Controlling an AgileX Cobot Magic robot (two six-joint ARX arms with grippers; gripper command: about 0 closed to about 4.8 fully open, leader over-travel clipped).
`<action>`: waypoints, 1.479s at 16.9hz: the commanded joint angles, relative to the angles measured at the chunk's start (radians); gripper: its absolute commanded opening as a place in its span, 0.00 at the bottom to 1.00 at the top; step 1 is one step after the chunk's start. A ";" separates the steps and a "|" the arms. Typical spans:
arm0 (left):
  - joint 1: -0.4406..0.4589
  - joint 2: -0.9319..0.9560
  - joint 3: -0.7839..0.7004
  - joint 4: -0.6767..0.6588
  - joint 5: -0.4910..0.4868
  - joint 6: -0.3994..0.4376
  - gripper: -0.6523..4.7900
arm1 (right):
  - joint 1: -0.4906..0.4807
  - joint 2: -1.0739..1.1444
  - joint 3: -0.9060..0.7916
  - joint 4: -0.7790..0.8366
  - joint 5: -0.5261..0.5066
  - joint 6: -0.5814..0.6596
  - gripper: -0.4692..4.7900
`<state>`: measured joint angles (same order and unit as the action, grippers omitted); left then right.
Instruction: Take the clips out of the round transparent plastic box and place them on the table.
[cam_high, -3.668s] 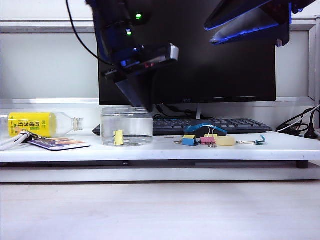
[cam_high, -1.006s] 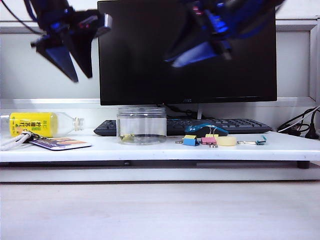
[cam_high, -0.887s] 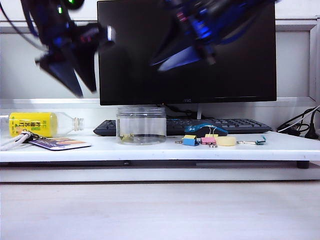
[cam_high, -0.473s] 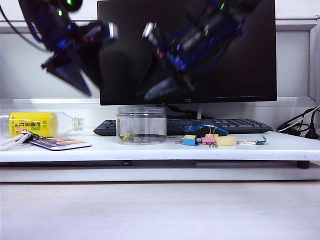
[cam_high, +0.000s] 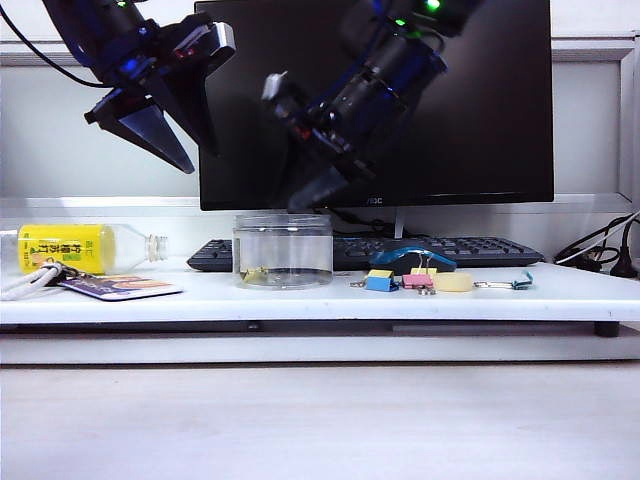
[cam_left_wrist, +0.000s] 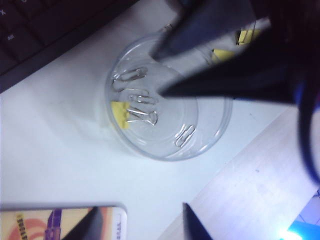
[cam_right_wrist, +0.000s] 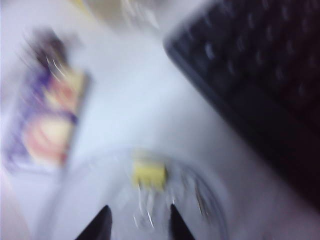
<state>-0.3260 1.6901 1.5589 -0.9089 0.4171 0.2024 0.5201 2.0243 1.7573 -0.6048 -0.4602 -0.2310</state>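
Note:
The round transparent plastic box (cam_high: 283, 250) stands on the white table (cam_high: 300, 300) in front of the keyboard. One pale-yellow clip (cam_high: 254, 273) lies on its floor beside loose silver paper clips (cam_left_wrist: 142, 102). The left wrist view shows that clip (cam_left_wrist: 119, 114) inside the box (cam_left_wrist: 210, 135). In the blurred right wrist view the clip (cam_right_wrist: 149, 174) lies just ahead of my fingertips. My right gripper (cam_high: 305, 200) (cam_right_wrist: 138, 220) is open, tilted down just above the box's rim. My left gripper (cam_high: 198, 160) (cam_left_wrist: 140, 225) hangs open and empty, high up and left of the box.
Right of the box lie a blue-and-yellow clip (cam_high: 378, 281), a pink clip (cam_high: 416, 281), a tape roll (cam_high: 451, 282) and a teal clip (cam_high: 520, 282). A mouse (cam_high: 410, 258), keyboard (cam_high: 440, 250) and monitor (cam_high: 450, 100) stand behind. A bottle (cam_high: 80, 247) and card (cam_high: 118, 288) lie left.
My right arm has swung down from the upper right to just over the box. The left gripper has moved up and to the left. Earlier the box stood further left under the left gripper.

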 joint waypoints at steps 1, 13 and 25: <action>0.000 -0.005 -0.001 0.006 0.003 -0.018 0.51 | 0.035 0.006 0.071 -0.121 0.068 -0.054 0.38; 0.000 -0.005 -0.001 -0.025 0.007 -0.030 0.51 | 0.061 0.140 0.219 -0.287 0.102 -0.031 0.40; 0.000 -0.085 -0.001 -0.036 0.017 -0.031 0.51 | 0.061 0.140 0.259 -0.379 0.246 -0.031 0.43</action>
<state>-0.3256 1.6154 1.5581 -0.9401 0.4274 0.1745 0.5808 2.1704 2.0018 -0.9787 -0.2226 -0.2626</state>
